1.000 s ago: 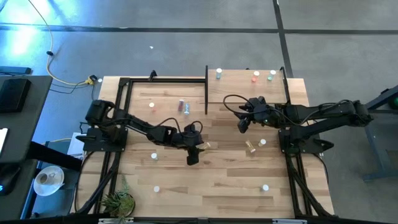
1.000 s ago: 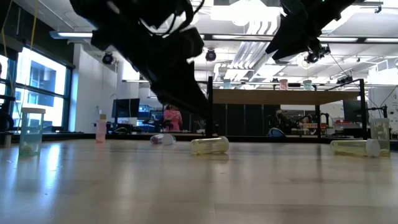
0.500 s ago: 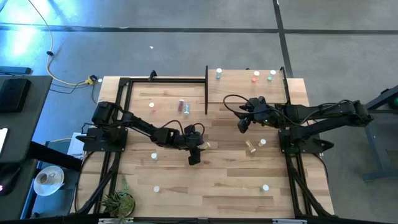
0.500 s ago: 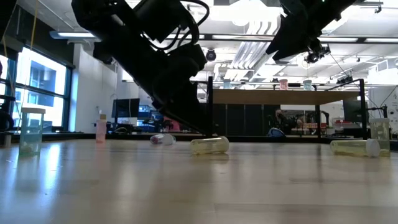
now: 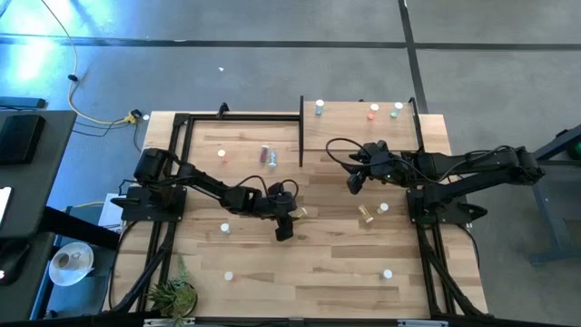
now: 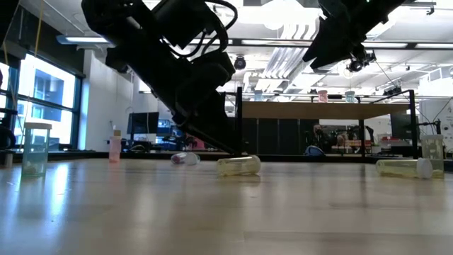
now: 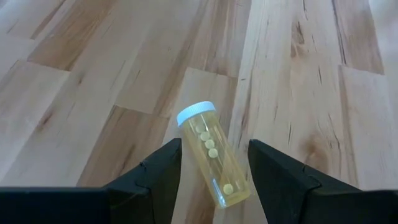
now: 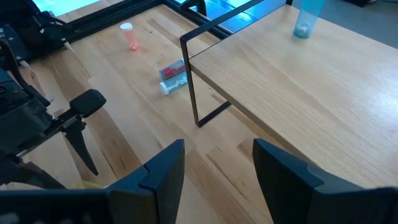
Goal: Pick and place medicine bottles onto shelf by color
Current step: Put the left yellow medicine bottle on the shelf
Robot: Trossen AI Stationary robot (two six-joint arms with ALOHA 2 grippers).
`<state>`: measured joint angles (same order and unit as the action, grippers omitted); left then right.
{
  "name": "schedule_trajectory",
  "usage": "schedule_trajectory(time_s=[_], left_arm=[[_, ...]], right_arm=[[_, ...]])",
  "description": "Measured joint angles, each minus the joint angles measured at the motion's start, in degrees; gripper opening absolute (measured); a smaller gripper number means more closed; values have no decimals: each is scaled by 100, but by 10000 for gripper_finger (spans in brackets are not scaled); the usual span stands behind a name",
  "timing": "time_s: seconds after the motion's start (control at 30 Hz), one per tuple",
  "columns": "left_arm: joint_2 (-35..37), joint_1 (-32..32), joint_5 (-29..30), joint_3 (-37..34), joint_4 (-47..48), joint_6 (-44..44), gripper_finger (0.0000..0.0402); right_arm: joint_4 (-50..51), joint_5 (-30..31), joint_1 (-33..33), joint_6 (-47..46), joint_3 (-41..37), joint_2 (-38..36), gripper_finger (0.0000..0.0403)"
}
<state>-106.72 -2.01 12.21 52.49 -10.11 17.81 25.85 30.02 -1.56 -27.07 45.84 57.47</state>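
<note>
One yellow bottle (image 7: 211, 154) lying btwn left claw (image 7: 214, 171) fingers, open, not gripping | step: pre-grasp | next: lower, close, carry to shelf (image 8: 298, 93) | right claw (image 8: 217, 165) open, idle

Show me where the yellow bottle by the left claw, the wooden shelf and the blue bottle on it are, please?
yellow bottle (image 7: 214, 160), left wrist view, on its clear lying body.
shelf (image 8: 292, 93), right wrist view, on a bare part of its top.
blue bottle (image 8: 306, 17), right wrist view, on its upright body.
</note>
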Motion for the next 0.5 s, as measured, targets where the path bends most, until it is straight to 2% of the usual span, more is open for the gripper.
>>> schedule_trajectory(time_s=[0.5], left_arm=[[0,-103,214,0,216,146,174]], right_arm=[[2,-15,0,-11,0,0,181]])
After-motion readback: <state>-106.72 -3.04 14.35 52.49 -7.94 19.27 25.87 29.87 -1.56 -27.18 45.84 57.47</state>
